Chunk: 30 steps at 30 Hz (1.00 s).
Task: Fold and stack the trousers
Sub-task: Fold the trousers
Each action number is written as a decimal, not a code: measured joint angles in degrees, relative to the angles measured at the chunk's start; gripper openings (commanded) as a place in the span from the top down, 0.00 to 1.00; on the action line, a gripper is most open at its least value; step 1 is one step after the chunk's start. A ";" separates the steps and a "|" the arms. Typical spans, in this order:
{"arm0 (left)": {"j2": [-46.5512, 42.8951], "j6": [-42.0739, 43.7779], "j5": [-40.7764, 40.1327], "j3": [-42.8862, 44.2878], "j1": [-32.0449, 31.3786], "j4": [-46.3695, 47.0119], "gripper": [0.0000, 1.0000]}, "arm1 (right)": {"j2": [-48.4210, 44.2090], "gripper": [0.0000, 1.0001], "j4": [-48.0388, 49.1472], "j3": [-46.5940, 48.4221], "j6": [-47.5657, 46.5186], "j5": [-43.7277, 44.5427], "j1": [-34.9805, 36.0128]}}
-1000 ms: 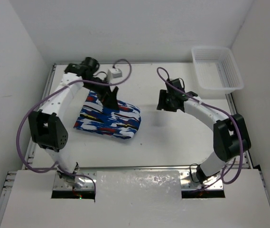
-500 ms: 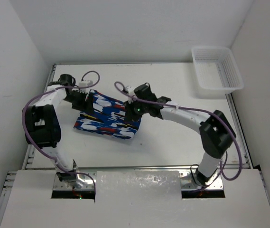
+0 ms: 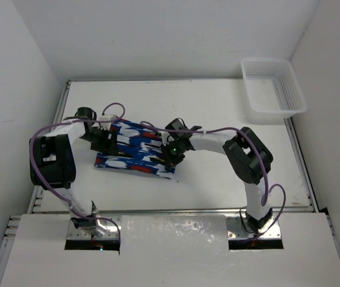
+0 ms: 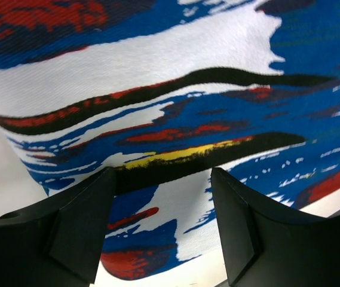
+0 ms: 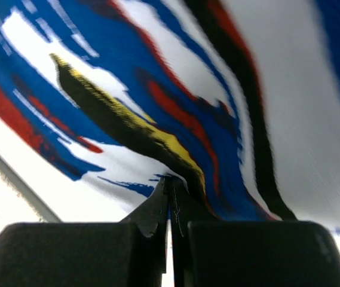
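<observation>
Right claw (image 5: 170,182) pinches a thin edge of the trousers (image 3: 131,158), left claw (image 4: 161,179) spread: a one-sided pull could undo the fold.

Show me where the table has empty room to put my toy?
Bare table lies between the trousers and the white basket, and along the near edge. It's crowded at the left middle, where the left gripper and right gripper meet the trousers.

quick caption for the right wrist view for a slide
Right gripper fingers closed, pinching an edge of the blue patterned trousers.
</observation>
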 measured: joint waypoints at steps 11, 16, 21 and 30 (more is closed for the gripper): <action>-1.18 1.68 0.68 -0.81 3.87 -1.49 0.36 | -2.08 0.88 -0.37 -1.22 3.13 3.91 -4.81; -2.95 3.37 -1.77 -3.28 6.10 -1.36 0.38 | -6.05 0.77 -2.32 -2.95 0.39 4.02 -7.87; -3.32 4.92 -3.50 -3.80 10.69 -1.92 0.32 | -12.94 0.77 -3.17 -3.52 -2.45 2.99 -8.46; -6.25 5.49 -4.98 -0.66 12.90 -5.84 0.07 | -19.89 0.59 -1.44 -5.92 -0.44 1.86 -17.16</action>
